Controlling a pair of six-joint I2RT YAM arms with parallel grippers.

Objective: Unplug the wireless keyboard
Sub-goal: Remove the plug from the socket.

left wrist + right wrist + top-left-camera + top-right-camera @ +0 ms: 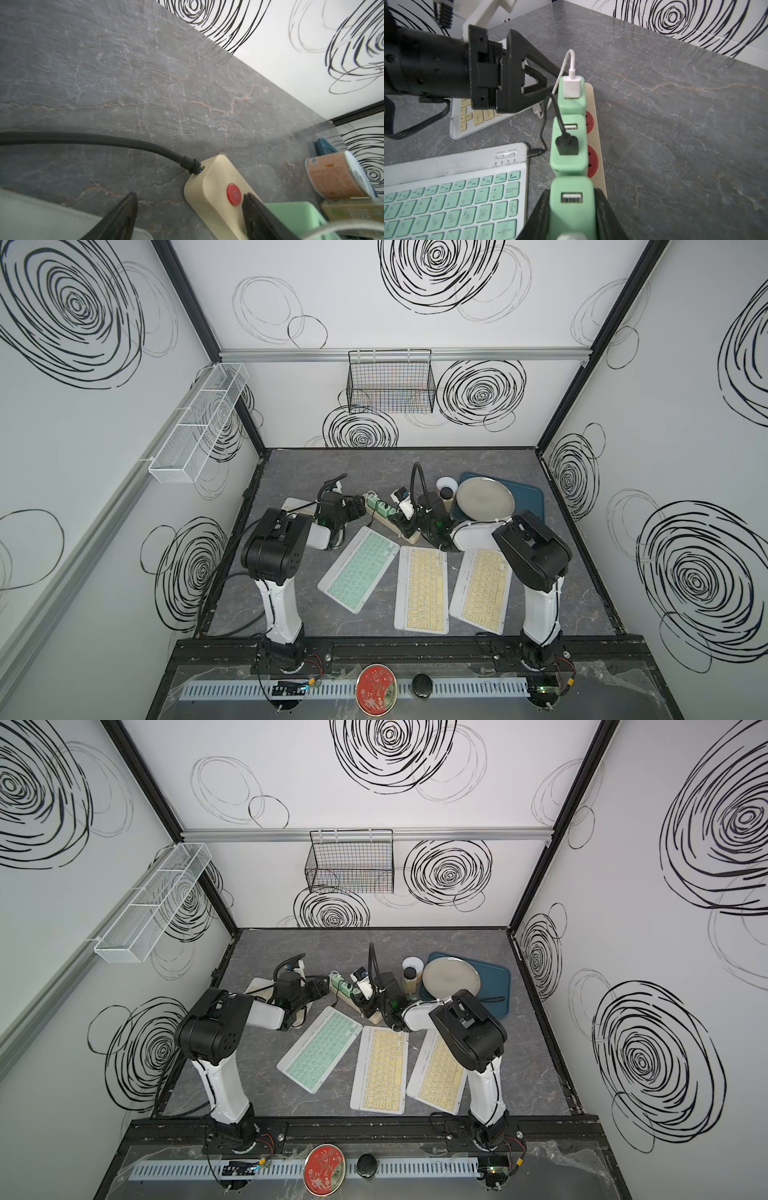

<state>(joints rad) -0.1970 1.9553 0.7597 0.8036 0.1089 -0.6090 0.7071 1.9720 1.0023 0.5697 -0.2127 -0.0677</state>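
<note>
White keyboard, mint keys; yellow keys on second keyboard. Mint charger, black cable, white cable. Cream strip, red button. Grey veined table. White walls, black swirls. Blue tray, grey plate.

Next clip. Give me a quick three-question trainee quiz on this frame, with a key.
1. Which keyboard does the black plug feed? A green keyboard, B yellow keyboard, C neither.
2. True or false: the left pincer is clamped shut.
3. Fill in: the right pincer grips the charger whose port is ____.
Key: 1 A. 2 false, it stands open. 3 empty.
</note>
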